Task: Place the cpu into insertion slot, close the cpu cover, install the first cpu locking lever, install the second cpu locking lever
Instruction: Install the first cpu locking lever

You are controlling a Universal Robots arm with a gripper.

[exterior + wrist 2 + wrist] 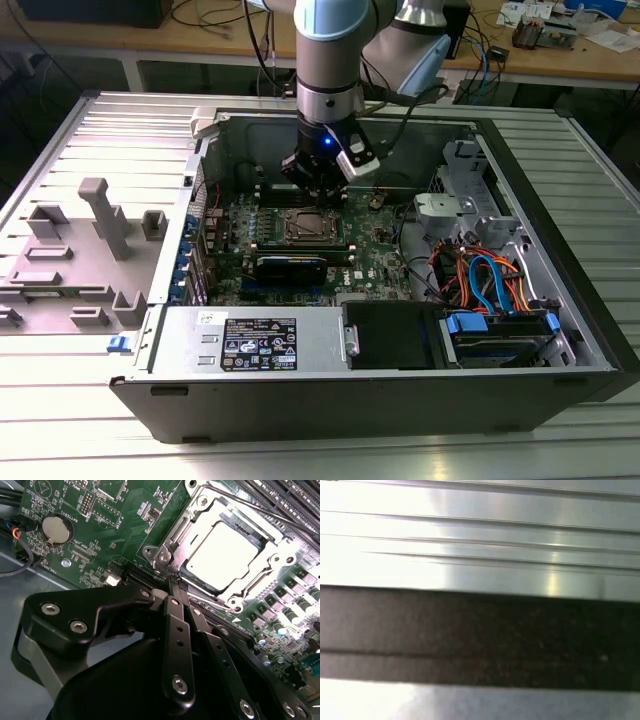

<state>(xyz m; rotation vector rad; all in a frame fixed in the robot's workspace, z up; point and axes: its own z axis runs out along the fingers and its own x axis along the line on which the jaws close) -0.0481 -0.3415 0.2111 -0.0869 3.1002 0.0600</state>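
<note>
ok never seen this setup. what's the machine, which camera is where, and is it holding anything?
It's a single robot arm with a gripper, working inside an open desktop computer case on a metal table. The exterior view looks at the whole scene from off the arm. The second wrist view rides on the arm and looks past the gripper at the green motherboard. There the cpu sits in the insertion slot, with the cpu cover framing it. The jaws look shut, holding nothing.

In the exterior view, the gripper hovers right above the insertion slot [304,226] at frame centre; the lower right is crowded by cables [485,280] and a drive cage [500,335].
</note>
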